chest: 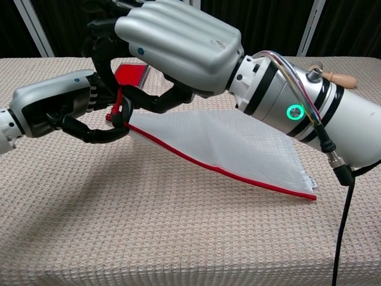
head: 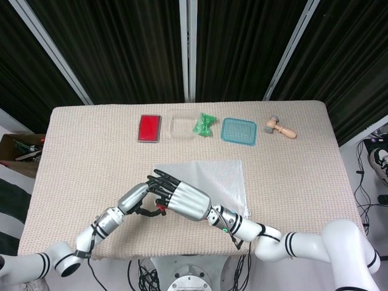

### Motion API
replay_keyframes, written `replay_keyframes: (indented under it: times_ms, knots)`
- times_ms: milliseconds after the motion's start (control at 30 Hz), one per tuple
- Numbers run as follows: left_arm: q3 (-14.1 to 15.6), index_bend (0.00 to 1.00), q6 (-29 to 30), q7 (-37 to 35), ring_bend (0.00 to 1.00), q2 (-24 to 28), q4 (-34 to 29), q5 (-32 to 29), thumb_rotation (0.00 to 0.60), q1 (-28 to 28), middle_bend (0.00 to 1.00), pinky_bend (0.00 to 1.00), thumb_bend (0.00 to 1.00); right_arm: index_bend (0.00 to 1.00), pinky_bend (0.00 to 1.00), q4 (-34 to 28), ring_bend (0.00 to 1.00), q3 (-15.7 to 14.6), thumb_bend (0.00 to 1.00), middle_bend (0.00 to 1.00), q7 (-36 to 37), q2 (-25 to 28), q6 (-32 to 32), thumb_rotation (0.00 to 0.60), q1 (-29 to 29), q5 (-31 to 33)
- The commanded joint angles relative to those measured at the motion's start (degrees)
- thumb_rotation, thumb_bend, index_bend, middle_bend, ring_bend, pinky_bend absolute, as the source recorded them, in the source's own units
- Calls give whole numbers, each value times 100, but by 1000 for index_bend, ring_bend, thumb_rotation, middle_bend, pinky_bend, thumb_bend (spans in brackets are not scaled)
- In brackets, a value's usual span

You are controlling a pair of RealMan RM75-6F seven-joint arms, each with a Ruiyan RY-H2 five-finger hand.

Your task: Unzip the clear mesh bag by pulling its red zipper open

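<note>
Chest view | mesh bag [chest: 238, 146] light, floppy; corner lifted | right hand [chest: 178, 44] pinches corner; left hand [chest: 65, 110] grasps red zipper [chest: 122, 110] pull; best hold

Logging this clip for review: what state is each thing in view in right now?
Clear mesh bag with red zipper edge: left corner lifted off the table, zipper appears closed along its visible length.
Left hand: fingers curled at the lifted corner.
Right hand: grips the lifted corner.
Clear shallow tray: upright, apparently empty.
Teal tray: upright.

The head view looks down from high above the table [head: 303, 157]. The chest view looks low and close across it. Both share the mesh bag [chest: 238, 149].
</note>
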Motion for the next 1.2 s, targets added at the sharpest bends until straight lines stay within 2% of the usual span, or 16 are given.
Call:
replay_keyframes:
  times_ms: [33,500,1200]
  knots:
    - [59,656,103,-361,126,-48,110,-25,600,54,258,135,417,822,0,50,0,-97,505,228,-13,9,121,600,-86,-89]
    - [144,664,295,-1235,125,-129,330,-14,600,117,259,135,446,824,0,214,0,-369,505,228,-249,63,475,600,-409,-361]
    - [116,678,586,-2846,125,-101,283,19,600,78,259,134,477,828,0,744,0,-319,504,212,-282,-281,789,600,-437,-643]
